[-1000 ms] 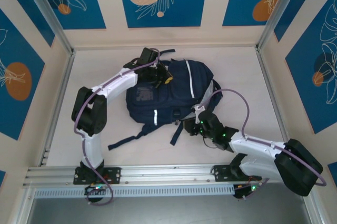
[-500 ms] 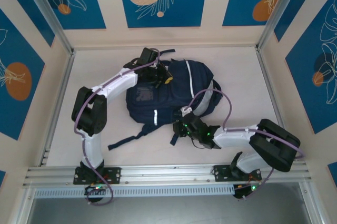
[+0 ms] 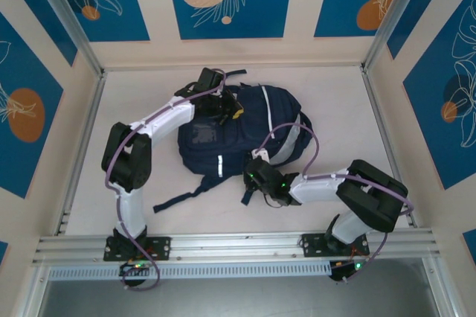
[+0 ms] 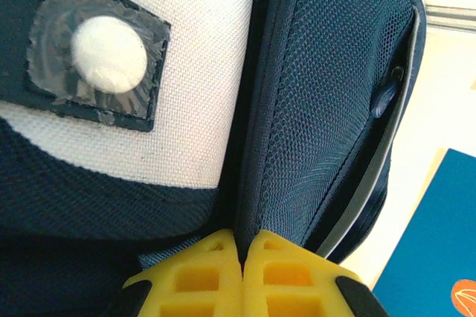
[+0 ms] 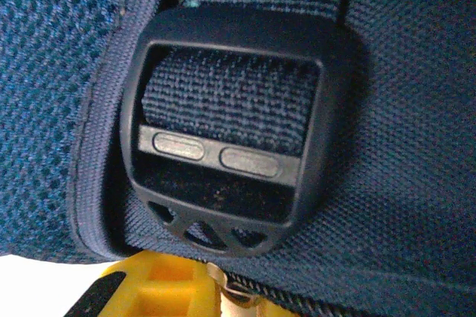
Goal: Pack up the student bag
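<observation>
Navy student bag (image 3: pixel 230 138) lies flat mid-table (image 3: pixel 342 109), front panel with its white reflective stripe (image 3: pixel 268 112) up and a shoulder strap (image 3: pixel 178 198) trailing off the near-left side.

Progress is hard to grade. The contents are hidden, and I can't tell whether the main zip is open or closed. Both arms are on the bag itself and neither carries an item, so my read is an opening, closing or holding step rather than loading. What's been packed can't be confirmed from here.

Left arm: elbow out to the left, forearm running right and far to the bag's far-left corner. The left gripper (image 3: pixel 227 111) sits on that corner. In the wrist view its yellow fingers (image 4: pixel 197 276) are pressed together and the edge of the mesh panel runs straight into the line between them. It looks pinched on a thin fold of the bag.

Right arm: elbow folded out to the right, forearm low and pointing left. The right gripper (image 3: pixel 256 178) is at the bag's near edge. Its camera sits right up against a black strap buckle (image 5: pixel 234 127), with one yellow finger (image 5: pixel 149 280) showing just below it. That gripper is nearly shut and still closing; whether it's holding anything, I can't tell.
</observation>
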{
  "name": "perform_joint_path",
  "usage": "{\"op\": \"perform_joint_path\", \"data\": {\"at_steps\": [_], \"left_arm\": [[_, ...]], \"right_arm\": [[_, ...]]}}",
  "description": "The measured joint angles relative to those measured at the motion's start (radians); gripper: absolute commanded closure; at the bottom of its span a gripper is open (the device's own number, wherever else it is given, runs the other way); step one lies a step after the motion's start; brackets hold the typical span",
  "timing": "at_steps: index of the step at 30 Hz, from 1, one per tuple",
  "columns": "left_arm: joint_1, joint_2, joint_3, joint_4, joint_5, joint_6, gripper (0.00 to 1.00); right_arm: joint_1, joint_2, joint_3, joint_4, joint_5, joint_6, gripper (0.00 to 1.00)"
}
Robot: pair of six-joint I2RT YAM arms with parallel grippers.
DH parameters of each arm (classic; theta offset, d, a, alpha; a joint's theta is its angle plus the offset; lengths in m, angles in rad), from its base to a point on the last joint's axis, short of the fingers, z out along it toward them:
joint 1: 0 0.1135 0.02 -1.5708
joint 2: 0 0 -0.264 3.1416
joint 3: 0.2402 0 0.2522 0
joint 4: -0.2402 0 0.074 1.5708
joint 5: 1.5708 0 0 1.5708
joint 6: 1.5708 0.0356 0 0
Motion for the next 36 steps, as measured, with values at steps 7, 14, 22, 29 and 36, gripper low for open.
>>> {"op": "perform_joint_path", "data": {"at_steps": [7,14,22,29,36], "left_arm": [[0.000,0.006,0.000,0.000,0.000,0.000,1.00],[0.000,0.008,0.000,0.000,0.000,0.005,1.00],[0.000,0.036,0.060,-0.066,-0.006,0.101,0.63],[0.026,-0.118,-0.012,-0.182,-0.111,0.161,0.32],[0.053,-0.571,-0.374,-0.200,-0.195,0.177,0.37]], "right_arm": [[-0.002,-0.037,-0.036,0.021,-0.002,-0.028,0.99],[-0.023,-0.039,-0.063,0.066,-0.033,-0.137,1.00],[-0.067,-0.077,-0.134,0.154,-0.150,-0.256,1.00],[-0.090,-0.085,-0.138,0.181,-0.228,-0.243,1.00],[-0.100,-0.082,-0.138,0.236,-0.286,-0.166,1.00]]}}
